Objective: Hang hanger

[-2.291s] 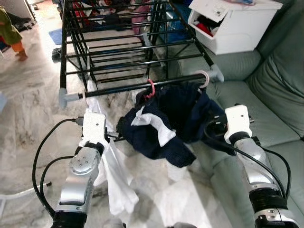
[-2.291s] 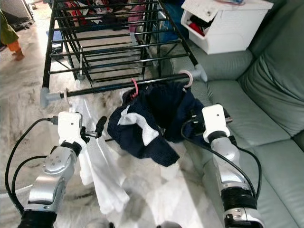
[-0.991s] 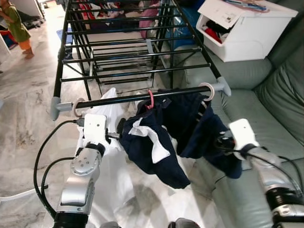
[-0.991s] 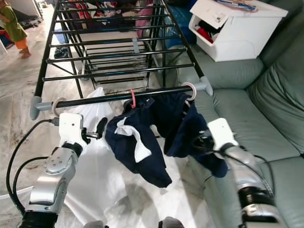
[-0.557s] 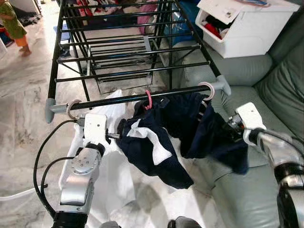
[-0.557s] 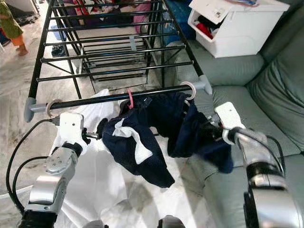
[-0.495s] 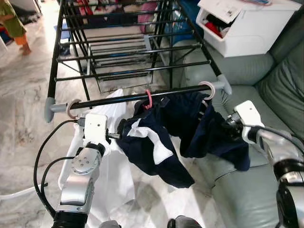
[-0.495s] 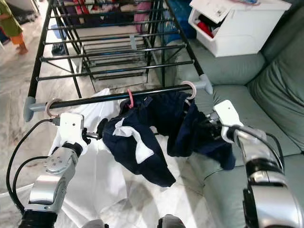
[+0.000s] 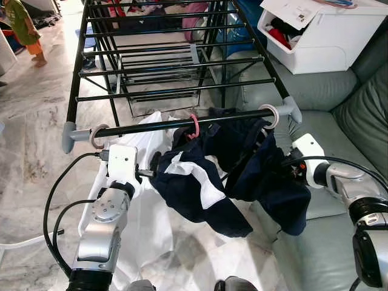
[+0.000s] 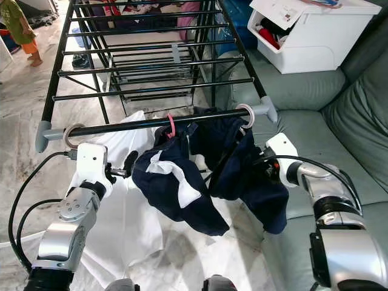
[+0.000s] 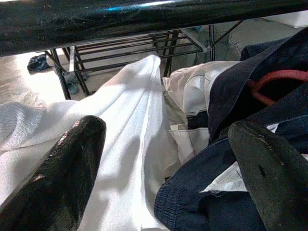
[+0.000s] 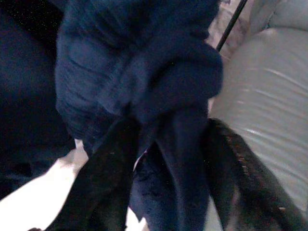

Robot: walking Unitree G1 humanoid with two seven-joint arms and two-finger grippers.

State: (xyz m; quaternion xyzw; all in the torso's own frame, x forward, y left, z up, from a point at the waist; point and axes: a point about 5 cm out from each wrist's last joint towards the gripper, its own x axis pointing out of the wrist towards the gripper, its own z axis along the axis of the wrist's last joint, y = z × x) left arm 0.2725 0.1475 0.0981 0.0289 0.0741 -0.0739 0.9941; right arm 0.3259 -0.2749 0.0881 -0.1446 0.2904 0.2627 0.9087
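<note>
Right gripper [image 12: 168, 192] clamped on navy garment [image 9: 267, 176] — left gripper [image 11: 163, 159] wide open.

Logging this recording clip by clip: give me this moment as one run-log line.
stage: hanging | pink hanger hooked on rack bar | right gripper shut on navy garment | left gripper open beside white cloth

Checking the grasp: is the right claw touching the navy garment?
Touching. The right wrist view shows the right claw with both fingers closed around a fold of the navy garment.
</note>
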